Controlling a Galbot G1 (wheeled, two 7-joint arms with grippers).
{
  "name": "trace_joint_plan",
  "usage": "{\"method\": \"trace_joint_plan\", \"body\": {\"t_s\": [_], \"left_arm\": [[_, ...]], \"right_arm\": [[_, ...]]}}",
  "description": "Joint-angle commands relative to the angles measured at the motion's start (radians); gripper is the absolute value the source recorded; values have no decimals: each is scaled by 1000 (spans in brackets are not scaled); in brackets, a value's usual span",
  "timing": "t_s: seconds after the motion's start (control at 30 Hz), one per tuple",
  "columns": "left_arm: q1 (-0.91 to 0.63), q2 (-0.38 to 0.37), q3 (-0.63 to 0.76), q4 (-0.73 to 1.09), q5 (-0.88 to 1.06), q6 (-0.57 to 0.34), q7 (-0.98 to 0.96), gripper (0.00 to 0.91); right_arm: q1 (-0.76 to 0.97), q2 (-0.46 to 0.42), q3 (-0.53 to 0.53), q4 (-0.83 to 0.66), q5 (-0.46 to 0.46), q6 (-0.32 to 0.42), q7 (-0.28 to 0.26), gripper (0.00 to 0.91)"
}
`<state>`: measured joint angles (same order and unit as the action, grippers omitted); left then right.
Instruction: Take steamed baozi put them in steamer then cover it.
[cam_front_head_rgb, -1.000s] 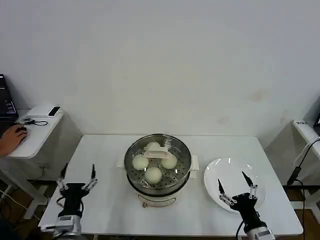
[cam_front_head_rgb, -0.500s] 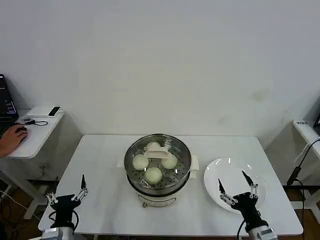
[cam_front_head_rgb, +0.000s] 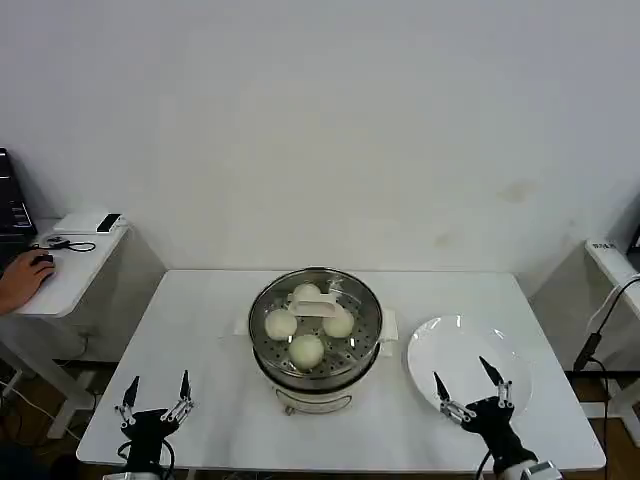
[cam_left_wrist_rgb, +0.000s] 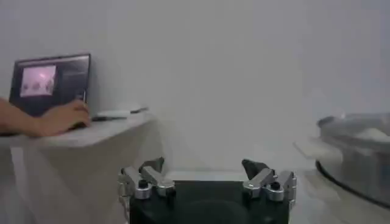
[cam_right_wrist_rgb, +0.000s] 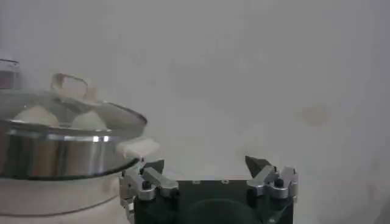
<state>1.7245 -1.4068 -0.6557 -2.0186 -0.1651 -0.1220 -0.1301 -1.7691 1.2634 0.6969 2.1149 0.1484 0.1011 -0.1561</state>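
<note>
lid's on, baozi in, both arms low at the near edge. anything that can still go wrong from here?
Little. Right gripper, open, hangs over the near rim of the plate; a careless move could clip it. Left gripper, open, sits at the near table edge and could catch it. Cover looks seated on the steamer.

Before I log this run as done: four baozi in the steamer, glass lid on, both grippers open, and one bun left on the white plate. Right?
Not quite: the white plate holds no bun, as the head view shows. The rest stands: four baozi sit in the steamer under the glass lid, and the left gripper and right gripper are both open, near the table's front edge.
</note>
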Motion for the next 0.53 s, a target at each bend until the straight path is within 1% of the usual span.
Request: {"method": "trace_joint_plan", "body": {"t_s": [0.03,0.27,0.4,0.53], "left_arm": [[34,-16,12,-25,38,-4,15,907],[52,-32,24,-36,81,0,14,907],[69,-37,23,-38,95,0,15,907],[83,-40,22,-42,98,0,15,907]], "right_arm": [[-9,-39,-7,2,63,-14,-2,907],[-5,-59,-18,4,78,-29,-9,907],[-4,-95,-38,11,98,-67,-11,907],[2,-127,-56,12,127,-90,-11,907]]}}
